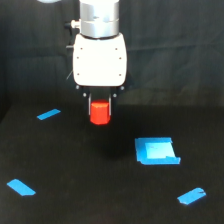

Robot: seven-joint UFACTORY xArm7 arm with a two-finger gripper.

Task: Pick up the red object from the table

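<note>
So the red hex block (99,112) sits clamped between the pincer (99,101) fingers, apparently lifted off the black surface (75,165).

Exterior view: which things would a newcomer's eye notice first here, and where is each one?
The red object stands out most, bright against the black table, sitting in the gripper under the white arm body at upper centre. Next comes the blue square patch toward the exterior view's right. Small blue tape strips lie scattered around the dark surface.
</note>
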